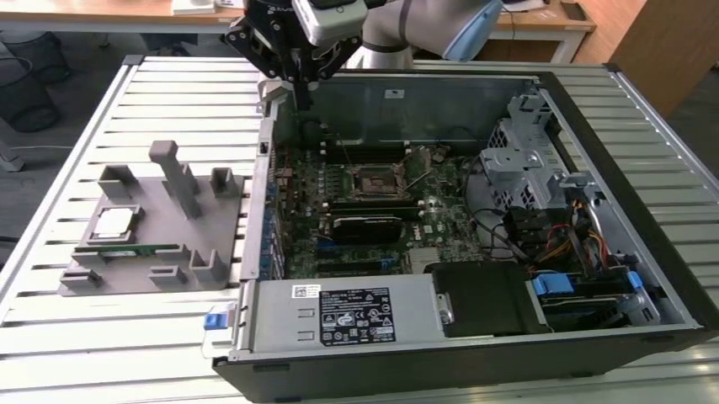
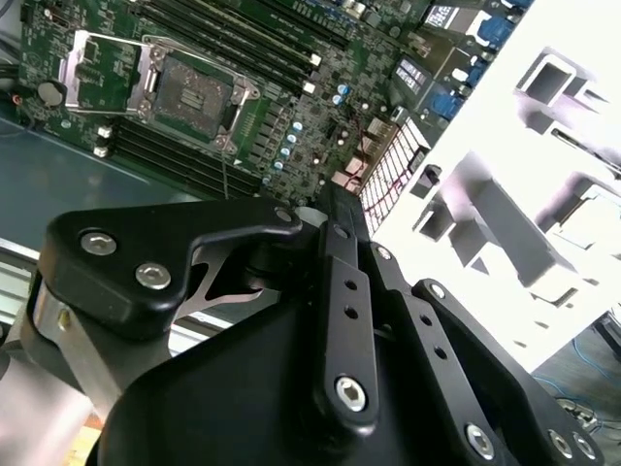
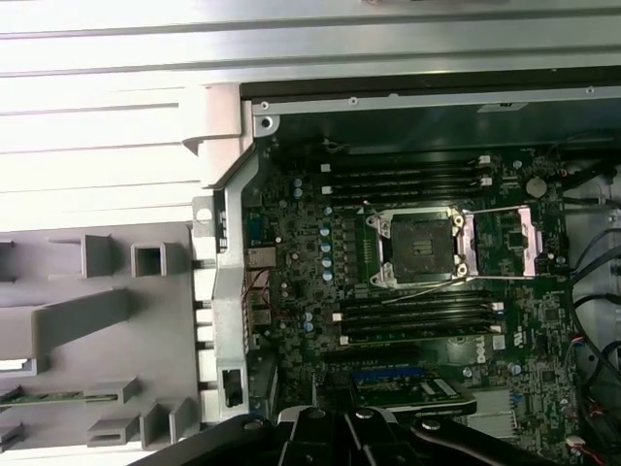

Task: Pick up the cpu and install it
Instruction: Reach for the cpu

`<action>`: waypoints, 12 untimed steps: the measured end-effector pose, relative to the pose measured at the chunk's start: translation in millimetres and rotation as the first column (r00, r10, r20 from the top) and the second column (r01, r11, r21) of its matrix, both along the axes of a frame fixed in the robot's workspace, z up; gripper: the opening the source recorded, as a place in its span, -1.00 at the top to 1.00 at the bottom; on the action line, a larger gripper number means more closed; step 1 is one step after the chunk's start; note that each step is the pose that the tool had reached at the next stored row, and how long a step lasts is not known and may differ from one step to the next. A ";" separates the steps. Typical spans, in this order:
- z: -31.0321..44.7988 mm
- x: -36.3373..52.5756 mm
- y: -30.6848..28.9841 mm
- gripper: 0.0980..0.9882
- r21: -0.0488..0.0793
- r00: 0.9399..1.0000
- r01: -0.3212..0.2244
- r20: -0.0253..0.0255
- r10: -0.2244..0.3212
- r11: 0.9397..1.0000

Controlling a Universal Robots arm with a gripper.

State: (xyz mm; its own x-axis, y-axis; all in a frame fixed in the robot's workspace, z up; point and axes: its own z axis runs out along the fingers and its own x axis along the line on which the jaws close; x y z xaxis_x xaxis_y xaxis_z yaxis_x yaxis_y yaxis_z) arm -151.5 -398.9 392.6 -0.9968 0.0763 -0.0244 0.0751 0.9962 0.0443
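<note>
The cpu [image 1: 116, 223], a small silvery square chip, lies flat in a pocket of the grey fixture [image 1: 168, 181] at the exterior view's left, outside the computer case. My gripper [image 1: 301, 97] hangs above the case's far left corner, well away from the cpu, with its black fingers together and nothing between them. On the green motherboard, the black socket [image 1: 376, 181] sits with its metal load plate [image 3: 509, 238] swung open. The socket's bare contact field [image 3: 419, 248] shows in both wrist views [image 2: 194, 92].
The open computer case [image 1: 629, 194] sits on the slatted metal table [image 1: 157, 84]. A thin green memory stick [image 1: 135, 250] lies in the fixture near the cpu. Drive bays and cables [image 1: 561, 236] crowd the case's right side, and the power supply [image 1: 348, 311] sits along its front.
</note>
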 end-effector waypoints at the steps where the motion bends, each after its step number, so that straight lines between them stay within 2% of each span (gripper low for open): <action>1: 0.0 -1.5 0.0 0.98 0.000 1.000 0.000 0.000 0.000 1.000; 12: -0.5 -13.6 0.0 0.98 0.000 1.000 0.000 0.000 0.000 1.000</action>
State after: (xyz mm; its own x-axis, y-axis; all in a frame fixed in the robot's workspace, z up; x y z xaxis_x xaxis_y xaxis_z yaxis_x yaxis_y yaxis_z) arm -165.1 -398.9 392.1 -0.9968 0.0762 -0.0241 0.0751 0.9962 0.0443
